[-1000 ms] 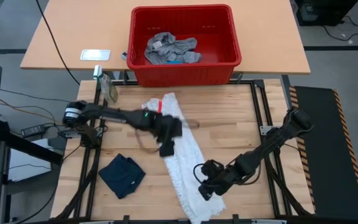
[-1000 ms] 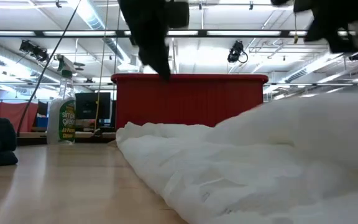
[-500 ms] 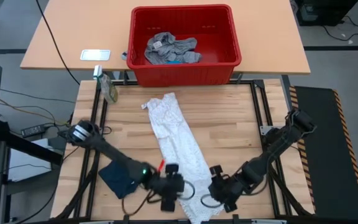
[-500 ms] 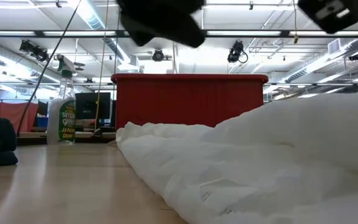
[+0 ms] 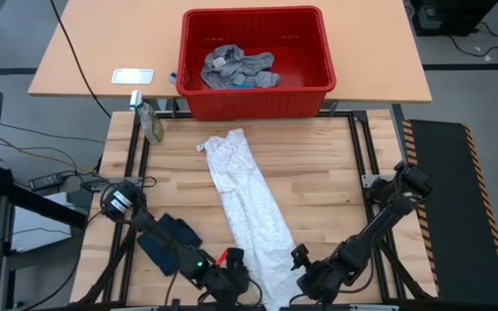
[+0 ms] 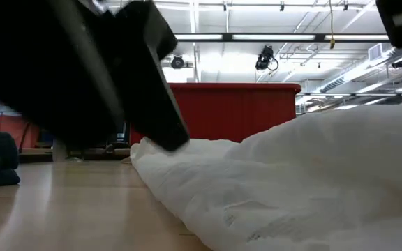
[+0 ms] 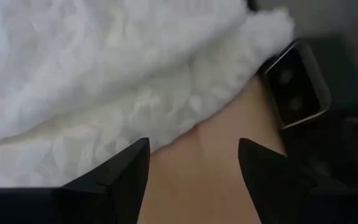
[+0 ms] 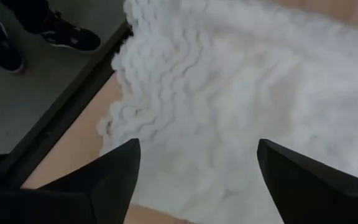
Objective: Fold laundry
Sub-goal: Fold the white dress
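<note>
a long white garment [image 5: 247, 203] lies stretched out below the red basket [image 5: 256, 60]; the left gripper [image 5: 232, 278] and right gripper [image 5: 311, 275] flank its near end, fingers spread, holding nothing.

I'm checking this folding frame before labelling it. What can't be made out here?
- Near end of the white garment: high view, cut by the picture's edge between the left gripper and right gripper.
- Low view: a blurred dark arm hides the left background.
- Grey laundry in the red basket: bunched, piece count unclear.
</note>
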### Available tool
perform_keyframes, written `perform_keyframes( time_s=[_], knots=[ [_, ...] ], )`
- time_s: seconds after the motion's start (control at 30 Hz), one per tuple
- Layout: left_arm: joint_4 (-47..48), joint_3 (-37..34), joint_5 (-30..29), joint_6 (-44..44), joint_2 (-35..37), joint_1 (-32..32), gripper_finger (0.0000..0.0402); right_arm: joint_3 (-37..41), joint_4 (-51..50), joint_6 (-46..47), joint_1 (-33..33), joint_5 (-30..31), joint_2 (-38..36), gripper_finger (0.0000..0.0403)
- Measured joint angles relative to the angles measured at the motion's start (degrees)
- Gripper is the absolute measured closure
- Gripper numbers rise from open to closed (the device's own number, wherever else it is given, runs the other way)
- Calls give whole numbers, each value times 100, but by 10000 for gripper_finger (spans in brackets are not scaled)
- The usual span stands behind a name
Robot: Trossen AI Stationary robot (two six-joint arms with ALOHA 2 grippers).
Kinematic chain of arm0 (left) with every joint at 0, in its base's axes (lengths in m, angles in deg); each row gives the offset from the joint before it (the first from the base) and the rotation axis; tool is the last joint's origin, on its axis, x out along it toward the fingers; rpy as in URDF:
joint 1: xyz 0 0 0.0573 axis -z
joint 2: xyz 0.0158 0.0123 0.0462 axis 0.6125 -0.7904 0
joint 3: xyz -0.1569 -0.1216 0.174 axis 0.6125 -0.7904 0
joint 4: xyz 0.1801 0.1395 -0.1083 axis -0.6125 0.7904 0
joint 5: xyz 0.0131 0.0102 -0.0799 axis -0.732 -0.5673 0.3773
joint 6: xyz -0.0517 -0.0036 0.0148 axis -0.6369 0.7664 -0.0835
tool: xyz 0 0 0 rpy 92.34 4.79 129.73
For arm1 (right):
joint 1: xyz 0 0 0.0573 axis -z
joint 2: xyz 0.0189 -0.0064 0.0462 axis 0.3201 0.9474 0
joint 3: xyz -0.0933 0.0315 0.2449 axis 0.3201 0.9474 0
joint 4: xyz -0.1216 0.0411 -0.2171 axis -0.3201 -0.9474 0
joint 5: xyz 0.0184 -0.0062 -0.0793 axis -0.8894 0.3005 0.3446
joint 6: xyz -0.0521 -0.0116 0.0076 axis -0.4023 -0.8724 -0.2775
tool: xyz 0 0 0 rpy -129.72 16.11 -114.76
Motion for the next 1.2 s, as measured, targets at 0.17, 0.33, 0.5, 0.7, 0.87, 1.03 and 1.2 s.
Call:
perform_keyframes(
  time_s=[0.17, 0.33, 0.5, 0.7, 0.87, 1.03, 1.2],
  knots=[
    [8, -1, 3, 583, -61, -226, 153, 0, 77, 596, -66, -19, 362, 85],
    [-96, 2, -28, 1007, -62, -494, 156, -7, 118, 1325, -77, -38, 664, 103],
    [-190, 0, 621, 1225, -291, -687, 207, -26, 193, 1868, -75, 18, 831, 143],
    [-414, 26, 1104, 1175, -483, -687, 288, -15, 234, 2197, 17, 29, 835, 222],
    [-662, 14, 1193, 670, -494, -754, 365, -7, 422, 2830, 190, -534, 816, 333],
    [-871, -15, 1220, 102, -188, -775, 391, 37, 458, 2599, 278, -1101, 382, 378],
    [-1052, -1, 1124, -682, 179, -755, 392, 20, 397, 2445, 535, -856, -493, 370]
  ],
)
